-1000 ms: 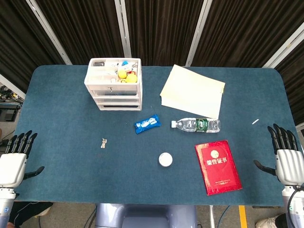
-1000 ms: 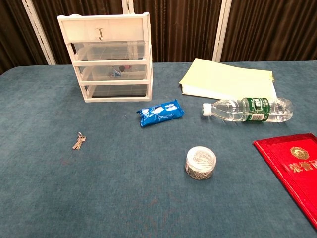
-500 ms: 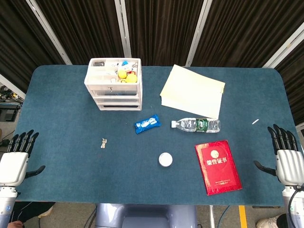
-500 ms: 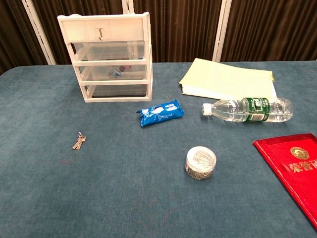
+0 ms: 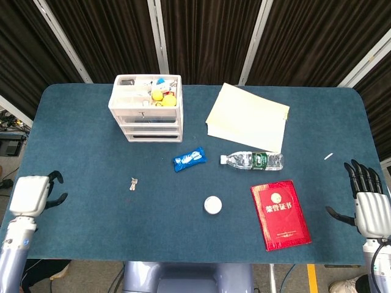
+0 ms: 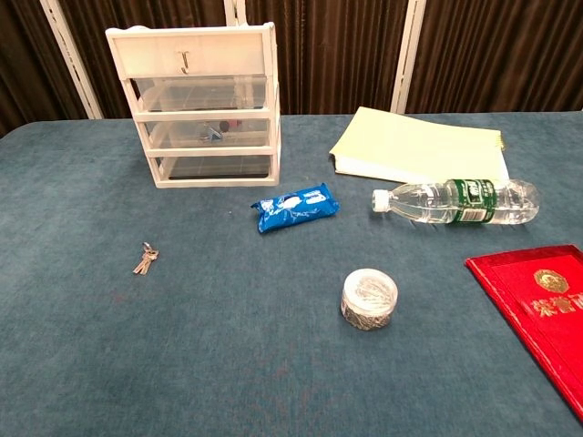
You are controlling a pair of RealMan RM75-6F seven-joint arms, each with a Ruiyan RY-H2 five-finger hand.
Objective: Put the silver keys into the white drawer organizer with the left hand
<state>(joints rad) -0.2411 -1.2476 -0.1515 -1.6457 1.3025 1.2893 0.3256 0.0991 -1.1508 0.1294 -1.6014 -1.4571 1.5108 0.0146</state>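
The silver keys (image 5: 133, 182) lie flat on the blue table, left of centre, also in the chest view as silver keys (image 6: 145, 259). The white drawer organizer (image 5: 146, 108) stands at the back left, its open top holding small items; the chest view shows the white drawer organizer (image 6: 202, 106) from the front. My left hand (image 5: 33, 195) hovers over the table's left front edge, well left of the keys, holding nothing, fingers partly hidden. My right hand (image 5: 369, 204) is at the right edge, fingers spread, empty. Neither hand shows in the chest view.
A blue snack packet (image 5: 189, 159), a water bottle (image 5: 252, 160) on its side, a round tin (image 5: 212, 205), a red booklet (image 5: 280, 213) and a yellow paper pad (image 5: 247, 117) lie right of the keys. A small white object (image 5: 328, 156) lies far right.
My left hand has moved down and inward over the table's left edge and turned, so its fingers show less. The right hand, keys and other objects have not moved.
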